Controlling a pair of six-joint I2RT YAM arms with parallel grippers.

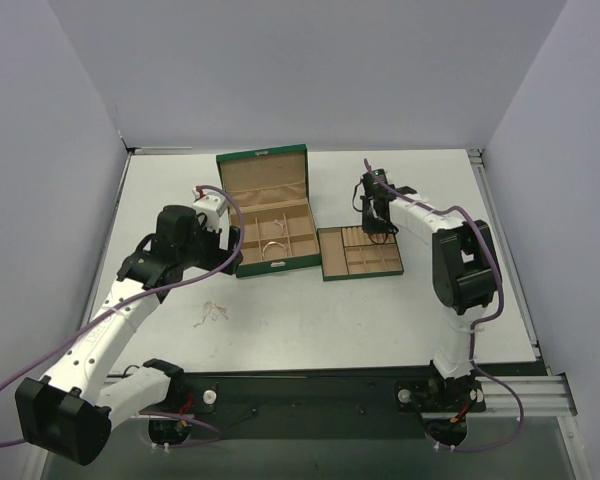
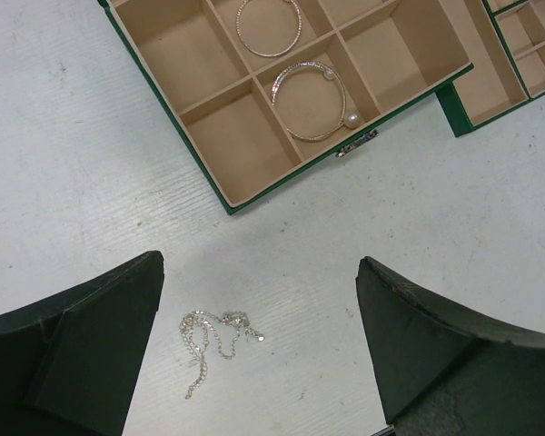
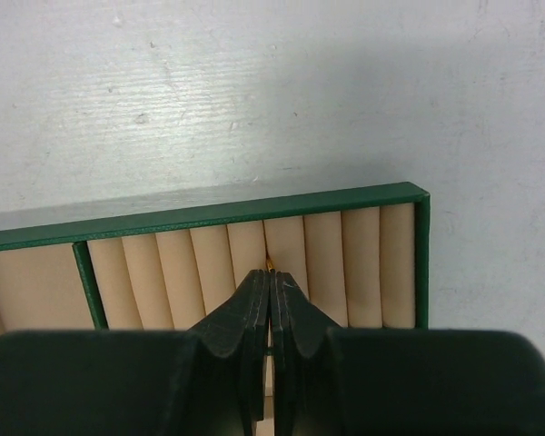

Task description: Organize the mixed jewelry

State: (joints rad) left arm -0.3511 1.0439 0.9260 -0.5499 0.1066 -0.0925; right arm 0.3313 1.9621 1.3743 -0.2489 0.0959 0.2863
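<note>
Gold glint at right gripper (image 3: 269,277) tips, prob ring (image 3: 269,264). Jaws pinched together on it over tray (image 3: 209,214) rolls, just right of green box (image 1: 277,268). Bangle hoop (image 2: 271,56) in box. Chain (image 2: 220,338) off box's near-left corner, under wide-apart left gripper (image 2: 259,263). Next imo: seat ring, then low pinch on chain.

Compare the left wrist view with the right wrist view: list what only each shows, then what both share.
Only the left wrist: the green box with two bangles in separate compartments, a silvery hoop and a gold one with a pearl. It also shows the pale chain loose on the table and the open left tool. Only the right wrist: the tan ring rolls and the shut right tool, its tips at the rolls with a tiny gold glint there. Both: the white table and the small green tray.
</note>
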